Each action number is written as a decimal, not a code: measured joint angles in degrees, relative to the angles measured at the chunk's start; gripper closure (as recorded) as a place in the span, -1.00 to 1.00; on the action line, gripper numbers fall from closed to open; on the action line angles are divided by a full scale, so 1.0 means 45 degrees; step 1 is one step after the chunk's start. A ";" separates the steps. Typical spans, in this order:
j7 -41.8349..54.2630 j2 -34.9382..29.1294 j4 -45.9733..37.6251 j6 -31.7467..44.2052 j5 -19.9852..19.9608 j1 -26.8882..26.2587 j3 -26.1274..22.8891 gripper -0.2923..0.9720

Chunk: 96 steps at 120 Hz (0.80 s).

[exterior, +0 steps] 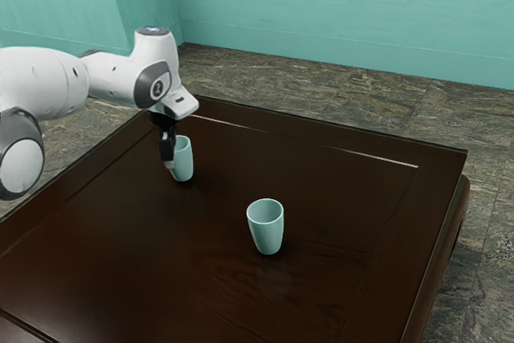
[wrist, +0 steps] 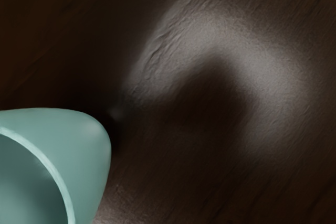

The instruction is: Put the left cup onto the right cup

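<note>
The gripper [exterior: 168,153] sat against the left teal cup [exterior: 184,160], well apart from the right teal cup [exterior: 265,226]. I could not tell whether its jaws clamped the cup.

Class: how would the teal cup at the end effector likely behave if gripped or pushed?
The cup looks rigid and thin-walled, so probably light. Its smooth, tapered sides may slip. Taller than its narrow base, it could tip if nudged high.

Pale teal left cup [exterior: 184,161] and matching right cup [exterior: 265,227], mouths up, well apart.
</note>
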 joint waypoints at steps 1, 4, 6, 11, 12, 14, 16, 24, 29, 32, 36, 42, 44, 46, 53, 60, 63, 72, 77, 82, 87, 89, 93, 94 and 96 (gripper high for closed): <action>0.0013 0.0028 0.0023 0.0002 -0.0014 0.0001 0.0000 -0.54; 0.0053 0.0110 0.0079 0.0007 -0.0052 0.0002 0.0000 -0.54; 0.0081 0.0156 0.0126 0.0011 -0.0082 0.0002 0.0005 -0.54; 0.0150 0.0278 0.0232 0.0021 -0.0142 0.0044 0.0006 -0.54; 0.0163 0.0298 0.0247 0.0023 -0.0152 0.0053 0.0006 -0.54; 0.0189 0.0335 0.0270 0.0028 -0.0170 0.0071 0.0009 -0.54; 0.0215 0.0367 0.0288 0.0032 -0.0188 0.0085 0.0012 -0.53; 0.0309 0.0511 0.0373 0.0050 -0.0242 0.0159 0.0009 -0.42; 0.0364 0.0603 0.0437 0.0060 -0.0263 0.0181 0.0007 -0.30; 0.0394 0.0648 0.0465 0.0066 -0.0273 0.0188 0.0007 -0.22; 0.0434 0.0691 0.0487 0.0075 -0.0284 0.0193 0.0012 -0.11; 0.0488 0.0763 0.0503 0.0117 -0.0296 0.0197 0.0005 0.03; 0.0505 0.0790 0.0505 0.0131 -0.0298 0.0198 0.0004 0.07; 0.0522 0.0811 0.0507 0.0144 -0.0301 0.0198 0.0003 0.11; 0.0575 0.0848 0.0510 0.0190 -0.0306 0.0186 0.0001 0.25; 0.0624 0.0838 0.0519 0.0233 -0.0304 0.0169 0.0000 0.38; 0.0643 0.0817 0.0517 0.0247 -0.0303 0.0149 0.0000 0.42; 0.0693 0.0750 0.0514 0.0277 -0.0297 0.0077 0.0000 0.52; 0.0714 0.0681 0.0510 0.0271 -0.0298 0.0041 0.0000 0.56; 0.0730 0.0600 0.0496 0.0255 -0.0298 0.0020 0.0000 0.59; 0.0742 0.0526 0.0471 0.0242 -0.0296 0.0011 0.0002 0.62; 0.0745 0.0502 0.0456 0.0238 -0.0296 0.0009 0.0007 0.63; 0.0752 0.0471 0.0434 0.0228 -0.0296 0.0007 0.0010 0.64; 0.0753 0.0466 0.0429 0.0225 -0.0296 0.0007 0.0009 0.64; 0.0756 0.0458 0.0415 0.0221 -0.0296 0.0006 0.0006 0.65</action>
